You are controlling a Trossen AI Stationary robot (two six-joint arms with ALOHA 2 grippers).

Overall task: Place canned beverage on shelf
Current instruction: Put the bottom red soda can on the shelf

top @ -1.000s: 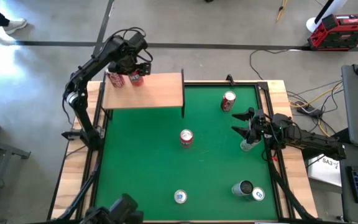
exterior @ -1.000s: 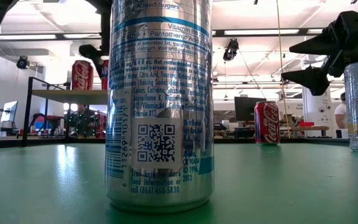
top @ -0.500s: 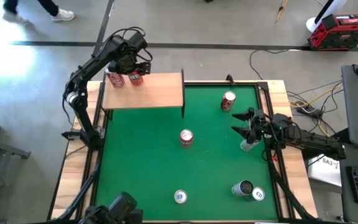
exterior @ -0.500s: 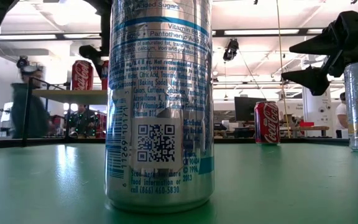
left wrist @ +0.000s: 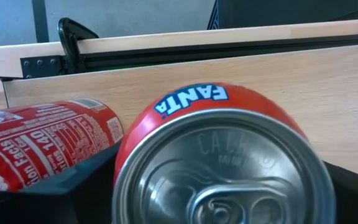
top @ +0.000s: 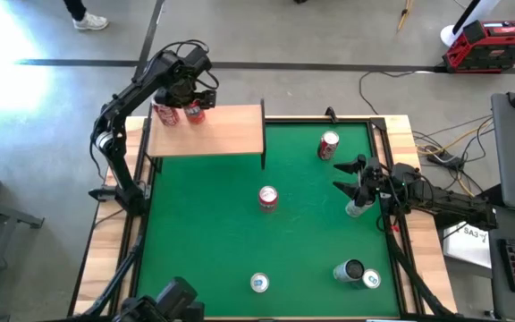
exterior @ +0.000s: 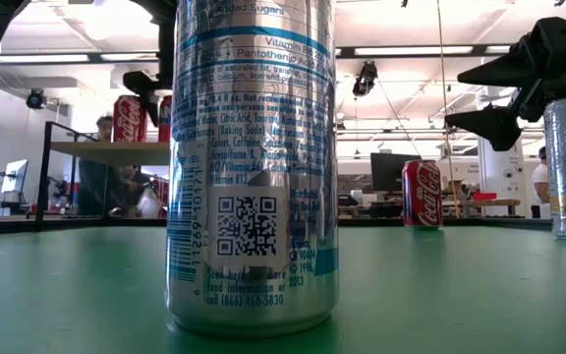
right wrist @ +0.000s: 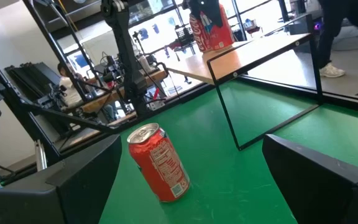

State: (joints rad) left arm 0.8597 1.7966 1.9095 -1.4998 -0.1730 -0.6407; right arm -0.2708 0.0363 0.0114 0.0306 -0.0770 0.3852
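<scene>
The shelf, a light-wood board on thin black legs, stands at the mat's far-left corner. Two red cans stand upright on its far-left part: a Coca-Cola can and a Fanta can. My left gripper points down over the Fanta can, open, with a finger on either side of it. The Coca-Cola can is right beside it. My right gripper waits open and level at the mat's right side, touching nothing. My left gripper comes at the Fanta can from above, its fingers close beside the can's upper wall on two opposite sides. Whether they touch the wall I cannot tell. The can stands upright with its base on the shelf.
On the green mat stand a red can far right, a red can mid-mat, a silver can by my right gripper, a silver can at the near edge, and two more near right.
Both arms and all the cans have kept their places. A person has walked past on the floor beyond the table's far-left side.
</scene>
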